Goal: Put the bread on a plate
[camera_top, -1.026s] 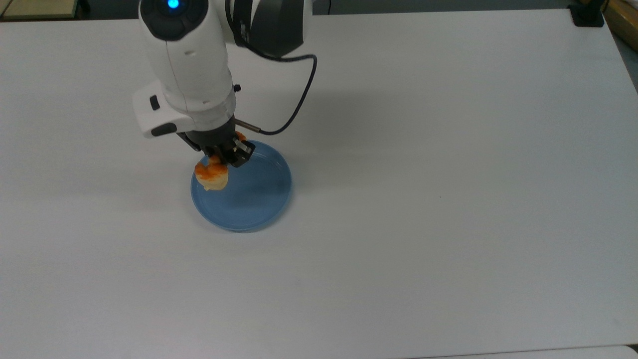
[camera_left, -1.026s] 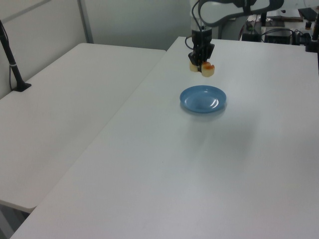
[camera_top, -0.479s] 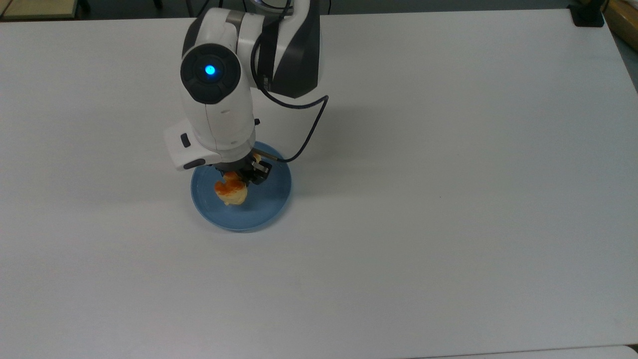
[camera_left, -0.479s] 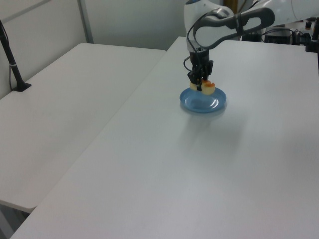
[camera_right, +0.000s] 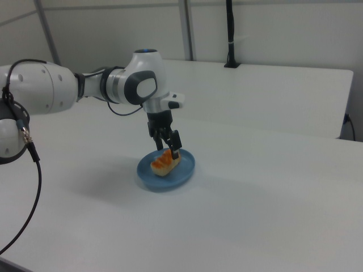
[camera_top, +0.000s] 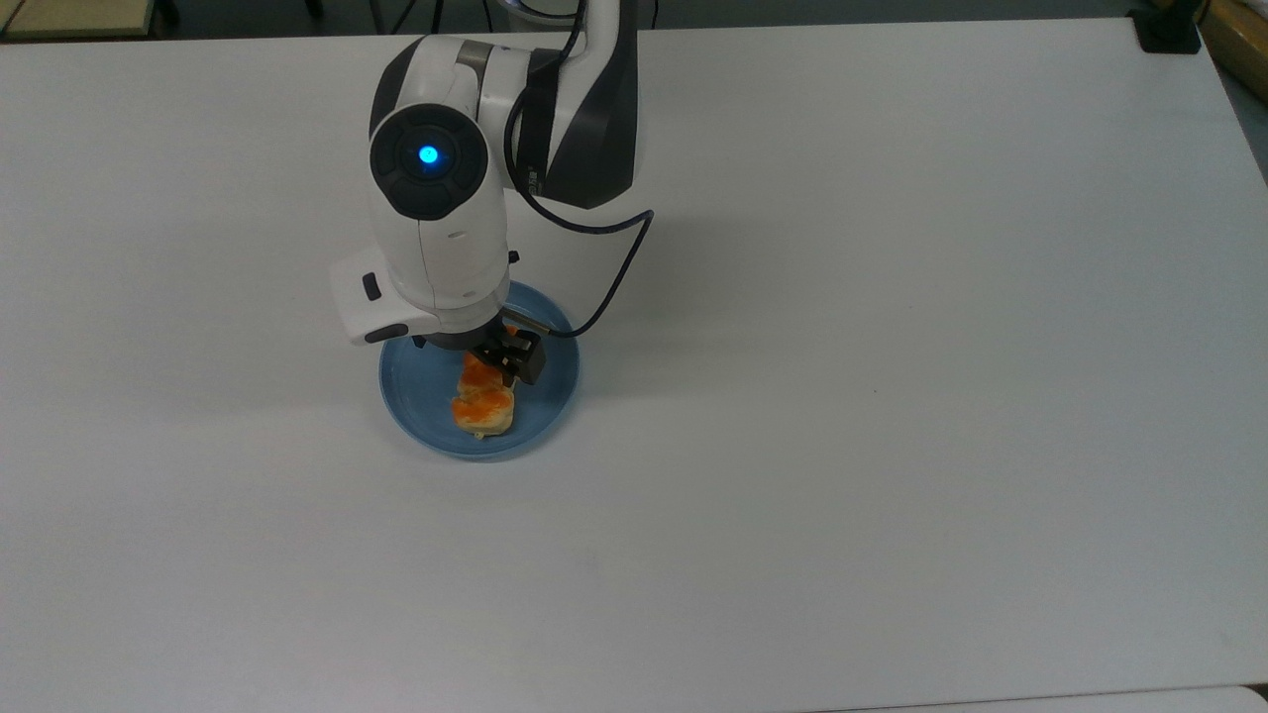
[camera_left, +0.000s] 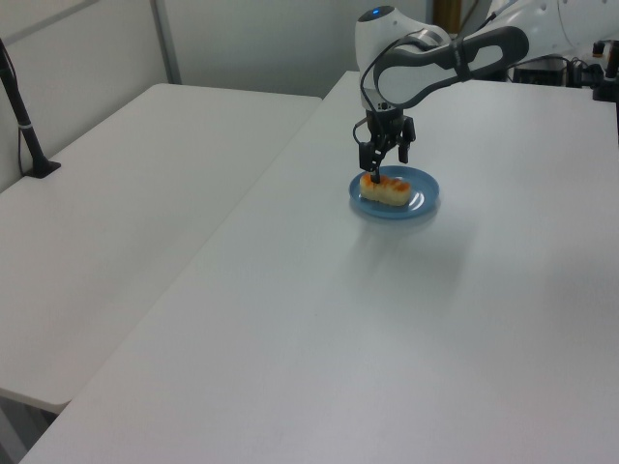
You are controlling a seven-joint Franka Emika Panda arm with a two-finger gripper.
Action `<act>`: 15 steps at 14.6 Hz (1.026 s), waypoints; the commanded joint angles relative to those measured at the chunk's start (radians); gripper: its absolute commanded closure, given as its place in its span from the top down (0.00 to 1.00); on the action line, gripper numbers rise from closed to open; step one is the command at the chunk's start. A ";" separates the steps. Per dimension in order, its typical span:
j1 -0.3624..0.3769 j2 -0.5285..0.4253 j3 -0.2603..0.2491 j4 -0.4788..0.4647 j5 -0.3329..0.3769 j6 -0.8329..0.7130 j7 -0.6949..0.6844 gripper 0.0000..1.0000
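The bread (camera_top: 483, 401), a pale-yellow roll with orange-brown tops, lies flat on the light-blue plate (camera_top: 556, 388). The left view shows the bread (camera_left: 386, 187) lengthwise across the plate (camera_left: 427, 199); the right view has the bread (camera_right: 164, 162) in the middle of the plate (camera_right: 182, 175). My gripper (camera_left: 385, 159) hangs open just above the roll, pointing down, its two fingers spread apart with nothing held between them. In the top view the gripper (camera_top: 487, 358) is partly hidden under the arm's white wrist. In the right view the gripper (camera_right: 168, 144) is directly over the roll.
The plate sits on a wide white table (camera_top: 892, 396). A second white table (camera_left: 126, 193) adjoins it at the left view's left, with a black post (camera_left: 24, 126) standing on it. A dark cable (camera_top: 604, 287) loops from the wrist.
The arm carried the bread over the plate and lowered it. The fingers have opened, and the roll now lies flat on the plate instead of hanging in the grip.
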 commanded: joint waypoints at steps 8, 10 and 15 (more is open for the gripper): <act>-0.050 -0.371 0.007 -0.039 -0.017 -0.208 -0.189 1.00; -0.062 -0.426 0.007 -0.054 -0.019 -0.236 -0.206 1.00; -0.070 -0.500 0.041 -0.122 -0.089 -0.235 -0.228 1.00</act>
